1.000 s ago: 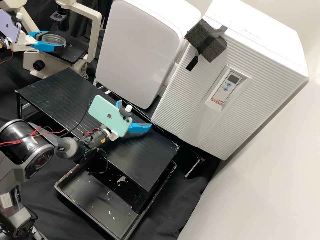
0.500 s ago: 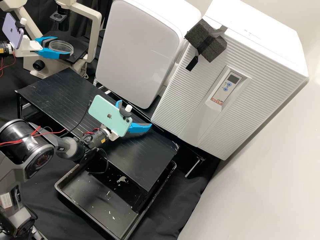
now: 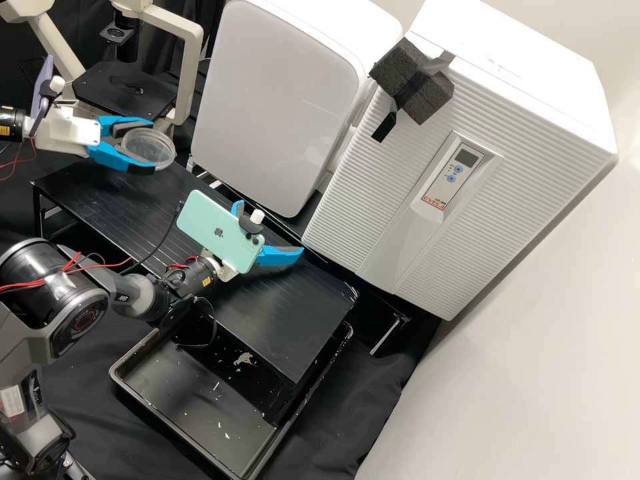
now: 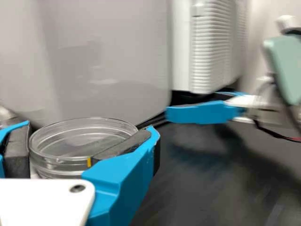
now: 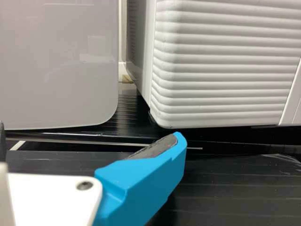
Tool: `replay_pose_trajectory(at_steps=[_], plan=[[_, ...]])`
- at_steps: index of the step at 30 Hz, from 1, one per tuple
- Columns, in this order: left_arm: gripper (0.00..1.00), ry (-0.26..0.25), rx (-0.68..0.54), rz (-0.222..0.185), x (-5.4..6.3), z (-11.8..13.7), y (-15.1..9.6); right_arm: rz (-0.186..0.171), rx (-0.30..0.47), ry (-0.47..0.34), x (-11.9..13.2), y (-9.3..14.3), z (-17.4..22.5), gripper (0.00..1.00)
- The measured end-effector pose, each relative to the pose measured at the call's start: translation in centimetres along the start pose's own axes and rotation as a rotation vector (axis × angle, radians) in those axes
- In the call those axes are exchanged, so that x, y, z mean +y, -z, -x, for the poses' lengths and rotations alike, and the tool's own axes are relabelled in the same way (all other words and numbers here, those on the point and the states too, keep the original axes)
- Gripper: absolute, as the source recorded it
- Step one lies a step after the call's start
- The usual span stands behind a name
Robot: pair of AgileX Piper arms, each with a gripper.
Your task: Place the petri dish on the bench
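Note:
My left gripper (image 3: 153,147) holds the clear round petri dish (image 3: 148,143) between its blue fingers, above the far left end of the black bench (image 3: 100,193). In the left wrist view the dish (image 4: 82,141) sits roughly level between the dark pads of the left gripper (image 4: 87,134). Over the middle of the bench, under the green phone, my right gripper (image 3: 270,228) stands open and holds nothing. In the right wrist view the right gripper (image 5: 89,134) has its fingers wide apart, one barely showing at the edge.
A microscope with a black stage (image 3: 127,90) stands behind the left end of the bench. Two white cabinets, one smooth (image 3: 280,100) and one ribbed (image 3: 373,220), line the back. A black tray (image 3: 180,393) lies at the bench's front.
My left gripper has carried the dish right and toward the camera, from over the microscope stage to over the bench's end. The right arm has kept still.

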Motion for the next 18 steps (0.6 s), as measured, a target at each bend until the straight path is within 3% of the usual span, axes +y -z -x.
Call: replay_pose_trajectory(at_steps=[9,18], plan=[[0.0,0.062,-0.105,-0.057,-0.1,-3.6,-3.4,0.0,0.0,0.0,0.0,0.0,0.0,1.0],[0.0,0.126,-0.21,-0.119,-1.5,-5.6,-6.2,0.0,0.0,0.0,0.0,0.0,0.0,1.0]])
